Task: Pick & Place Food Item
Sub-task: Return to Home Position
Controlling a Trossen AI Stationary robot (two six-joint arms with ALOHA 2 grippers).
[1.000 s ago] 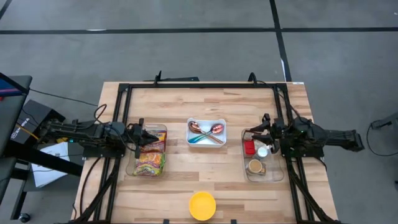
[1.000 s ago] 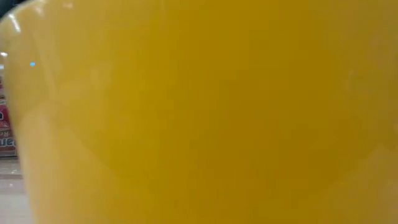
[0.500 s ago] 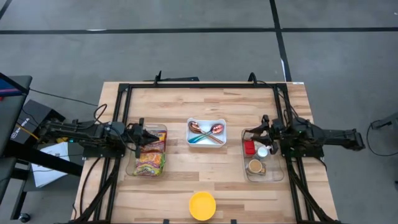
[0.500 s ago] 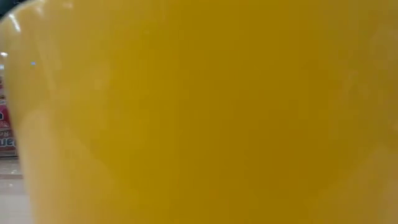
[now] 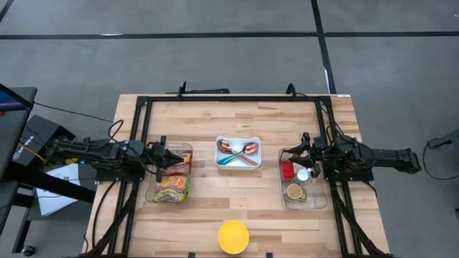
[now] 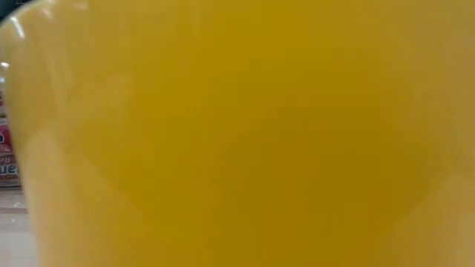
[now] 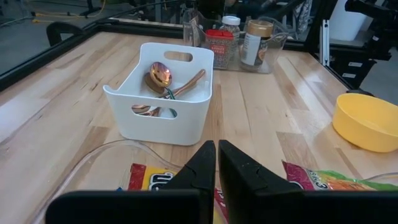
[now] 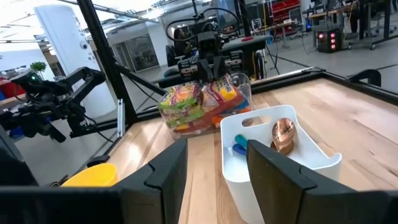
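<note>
Colourful snack packets (image 5: 172,183) lie in a clear bin (image 5: 186,147) at the table's left. My left gripper (image 5: 168,156) hovers over that bin's far part, shut and holding nothing; its fingers (image 7: 216,158) meet above the packets (image 7: 152,182). Small jars and a red-lidded can (image 5: 294,179) stand in a clear bin (image 5: 320,203) at the table's right. My right gripper (image 5: 301,150) hangs over that bin's far end, open, with nothing between its fingers (image 8: 217,168). A yellow bowl (image 5: 233,236) sits at the near edge and fills the low view (image 6: 237,133).
A white handled basket (image 5: 255,140) with copper spoons stands at the table's middle, between the two grippers. A black frame (image 5: 229,99) runs along the table's far edge and down both sides. Bare wood (image 5: 229,197) lies between the basket and the bowl.
</note>
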